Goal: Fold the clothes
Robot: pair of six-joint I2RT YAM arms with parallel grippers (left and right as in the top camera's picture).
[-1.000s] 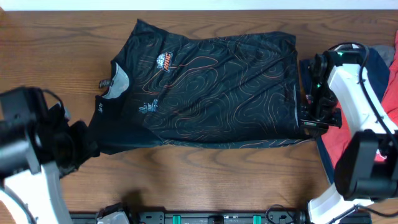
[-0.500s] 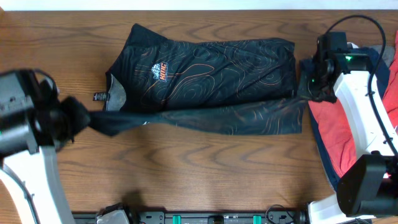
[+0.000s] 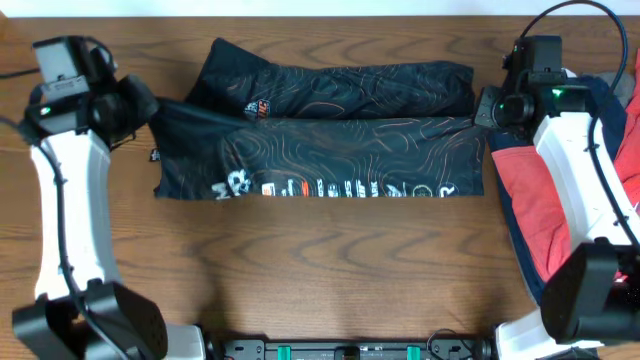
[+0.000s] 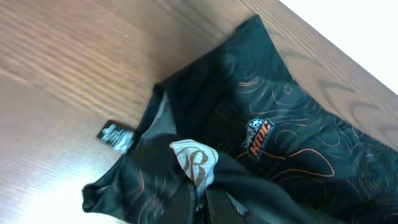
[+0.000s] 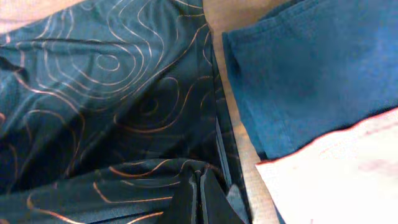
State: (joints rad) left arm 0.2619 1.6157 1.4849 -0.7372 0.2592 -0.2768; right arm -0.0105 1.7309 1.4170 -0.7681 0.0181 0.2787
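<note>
Closest in, the left pincer (image 4: pixel 200 202) has its tips pressed together on a bunched fold of the thin black sports jersey with wavy orange contour lines (image 4: pixel 280 143), with a crumpled white logo (image 4: pixel 196 163) just above them. The right pincer (image 5: pixel 200 190) pinches the opposite edge of the same cloth.

Judging by its drape and wrinkles, the fabric is light, limp and probably slick. It would sag between grips, so corners and hem edges are the best holds, with both ends lifted together.

Between the two pincers the jersey is held stretched above the brown wooden surface (image 3: pixel 300 280), doubled lengthwise, its sponsor-logo row (image 3: pixel 330 188) on the robot's side. Just beyond the right pincer sits a heap of red-and-navy garments (image 3: pixel 520 190), cut off by the frame and partly under the arm.

How many layers each pincer holds is hidden. The print on the collar tag (image 4: pixel 117 135) is unreadable.
</note>
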